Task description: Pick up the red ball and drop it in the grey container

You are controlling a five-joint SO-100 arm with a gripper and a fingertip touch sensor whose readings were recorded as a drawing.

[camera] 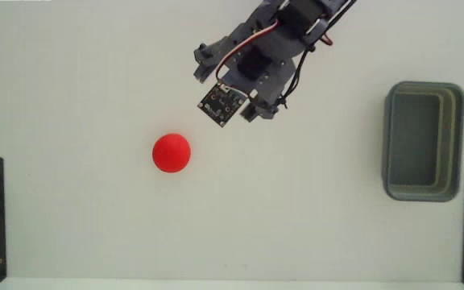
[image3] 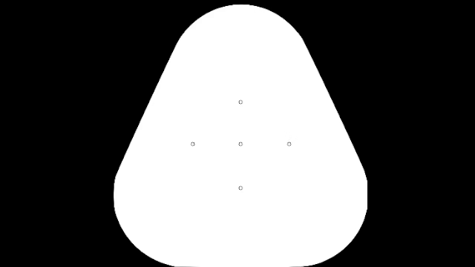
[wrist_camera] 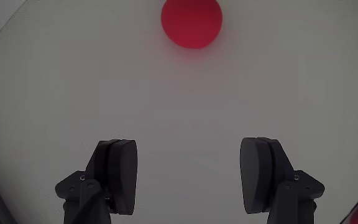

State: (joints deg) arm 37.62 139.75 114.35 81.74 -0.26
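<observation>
Red ball (camera: 171, 153) sits loose on the bench (camera: 71, 80), left of centre in the fixed view. Fingers (wrist_camera: 118, 177) spread wide, holding nothing, ball ahead of them and apart. Suggest advancing until the ball centres between both, then closing. Grey container (camera: 424, 187) far right, empty.

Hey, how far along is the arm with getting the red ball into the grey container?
Nothing is finished yet. The red ball sits on the table, far from the grey container, which looks empty. In hand: the gripper is open with nothing between its fingers, and in the wrist view the ball lies ahead of it. Left: reach the ball, grasp, carry and drop it.
</observation>
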